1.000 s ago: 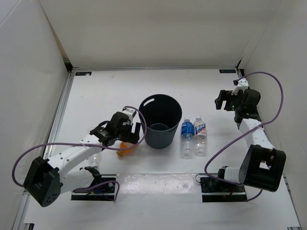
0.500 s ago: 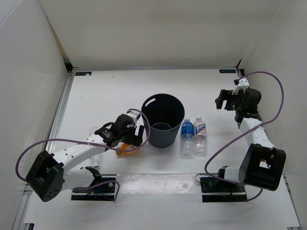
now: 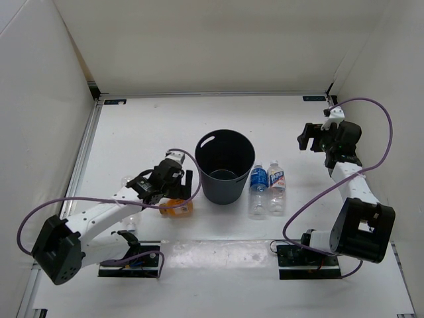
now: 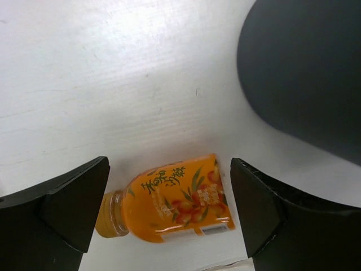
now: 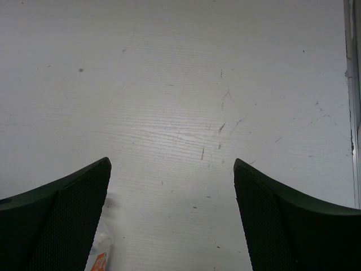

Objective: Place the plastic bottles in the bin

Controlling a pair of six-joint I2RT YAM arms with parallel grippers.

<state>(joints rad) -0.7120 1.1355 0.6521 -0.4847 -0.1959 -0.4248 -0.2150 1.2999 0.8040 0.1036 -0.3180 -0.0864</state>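
A short orange bottle (image 3: 176,209) lies on its side on the table, left of the bin (image 3: 200,147). My left gripper (image 3: 175,188) hangs over it, open. In the left wrist view the orange bottle (image 4: 169,200) lies between the two fingers without touching them, cap to the left, and the left gripper (image 4: 169,169) holds nothing. Two clear bottles, one blue-labelled (image 3: 258,189) and one white-and-blue-labelled (image 3: 277,190), lie side by side right of the bin. My right gripper (image 3: 307,140) is open over bare table at the far right, also seen as the right gripper (image 5: 172,164).
The dark bin's wall (image 4: 304,73) fills the upper right of the left wrist view, close to the gripper. White walls enclose the table, with a metal rail (image 3: 86,152) on the left. A sliver of a clear bottle (image 5: 99,259) shows at the bottom of the right wrist view.
My left gripper has hardly moved, and more of the orange bottle shows. The bin has shifted slightly right. The right arm has not moved.
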